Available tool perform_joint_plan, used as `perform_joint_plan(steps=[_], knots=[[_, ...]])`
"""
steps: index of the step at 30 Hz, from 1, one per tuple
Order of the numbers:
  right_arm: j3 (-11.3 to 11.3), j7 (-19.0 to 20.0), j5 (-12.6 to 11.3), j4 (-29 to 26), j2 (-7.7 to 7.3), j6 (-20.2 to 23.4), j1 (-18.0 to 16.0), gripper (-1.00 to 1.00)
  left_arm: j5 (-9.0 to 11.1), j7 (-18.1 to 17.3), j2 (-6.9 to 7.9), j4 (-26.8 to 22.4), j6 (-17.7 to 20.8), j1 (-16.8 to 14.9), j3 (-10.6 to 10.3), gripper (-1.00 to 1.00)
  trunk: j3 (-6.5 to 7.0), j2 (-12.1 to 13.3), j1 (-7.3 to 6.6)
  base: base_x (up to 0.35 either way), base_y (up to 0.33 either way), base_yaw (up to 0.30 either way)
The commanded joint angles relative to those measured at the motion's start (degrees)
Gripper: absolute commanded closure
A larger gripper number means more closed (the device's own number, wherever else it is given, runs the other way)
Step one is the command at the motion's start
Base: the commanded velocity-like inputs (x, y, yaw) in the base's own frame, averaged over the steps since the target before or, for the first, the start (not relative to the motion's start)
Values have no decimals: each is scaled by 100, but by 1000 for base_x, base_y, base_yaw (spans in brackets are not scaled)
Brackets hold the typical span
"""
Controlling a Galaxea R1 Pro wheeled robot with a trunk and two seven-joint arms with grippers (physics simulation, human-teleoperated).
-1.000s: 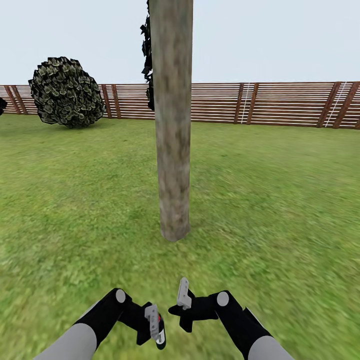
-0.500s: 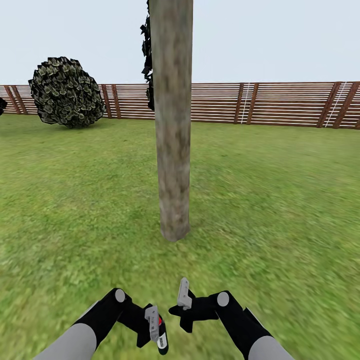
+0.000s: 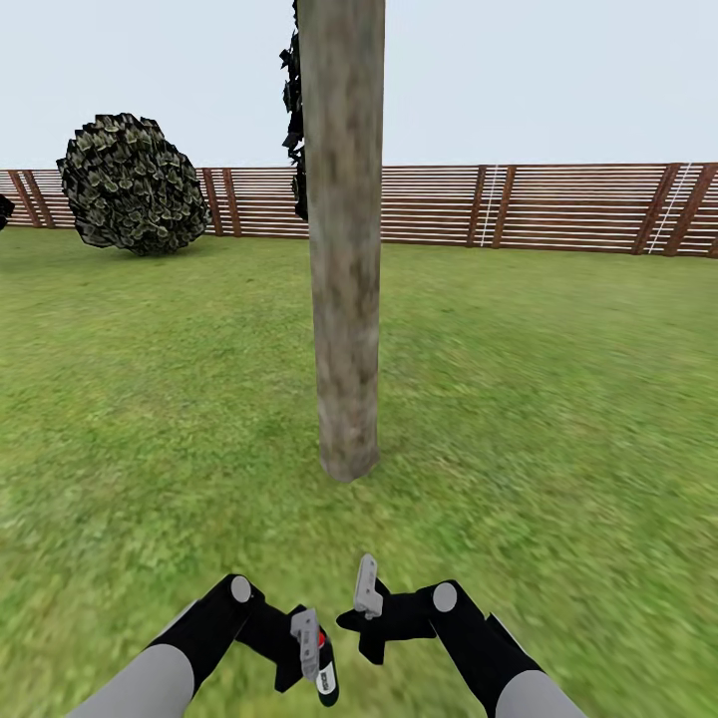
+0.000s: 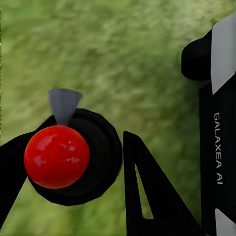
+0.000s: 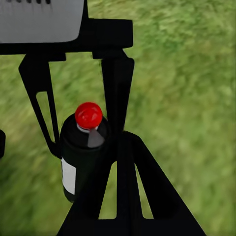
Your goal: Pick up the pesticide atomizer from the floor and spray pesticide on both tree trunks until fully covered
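The left gripper (image 3: pixel 311 653), clamped on the pesticide atomizer (image 3: pixel 324 670), has dipped slightly lower at bottom centre since a second ago. The right gripper (image 3: pixel 367 590) beside it: spread unclear. The tree trunk (image 3: pixel 345 299) stands centre-frame, unmoved.

"GALAXEA AI" on the right arm (image 4: pixel 220 147)
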Motion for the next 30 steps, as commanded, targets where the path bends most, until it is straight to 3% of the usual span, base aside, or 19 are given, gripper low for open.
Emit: perform_joint_plan(steps=[1, 9, 16, 30], knots=[[-7, 2, 60, -4, 2, -44, -2, 100, -44, 6, -10, -8, -60, -3, 9, 100, -5, -2, -1, 0, 0, 0], [-7, 4, 60, -3, 2, -44, -2, 100, -26, 28, -14, -191, -51, 2, 27, 100, -5, -2, -1, 0, 0, 0], [-7, 3, 60, -5, 2, -44, -2, 100, 197, 26, -2, -237, -51, 11, 20, 100, -5, -2, -1, 0, 0, 0], [-7, 2, 60, -5, 2, -44, -2, 100, 210, 29, -19, -237, -51, 13, 28, 100, -5, -2, -1, 0, 0, 0]])
